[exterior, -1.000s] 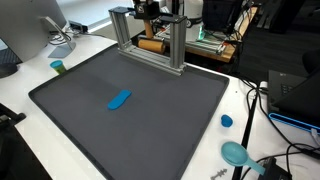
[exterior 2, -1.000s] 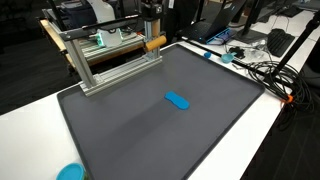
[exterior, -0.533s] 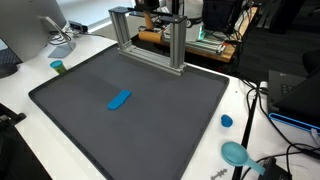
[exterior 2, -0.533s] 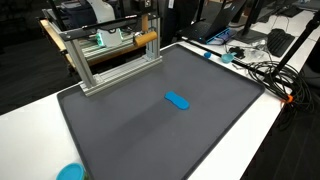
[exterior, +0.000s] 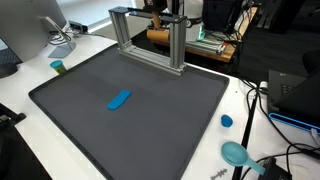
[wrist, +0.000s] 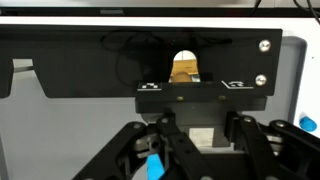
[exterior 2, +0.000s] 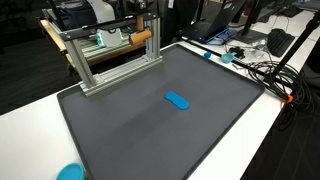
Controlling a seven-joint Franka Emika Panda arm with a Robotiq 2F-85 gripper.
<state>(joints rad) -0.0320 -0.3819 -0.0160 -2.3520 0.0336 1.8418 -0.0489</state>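
The gripper hangs just behind the top bar of the silver aluminium frame. Its jaws are closed on 1 orange-brown wooden mallet, whose head lies level in the air, alongside that top bar. In an exterior view the mallet shows behind the frame's 2 front posts. In front of the frame a dark grey mat covers the white bench. 1 flat blue oblong piece lies on the mat, well apart from the frame. In the wrist view the fingers rise from the lower edge, and what sits between them is too dark to tell.
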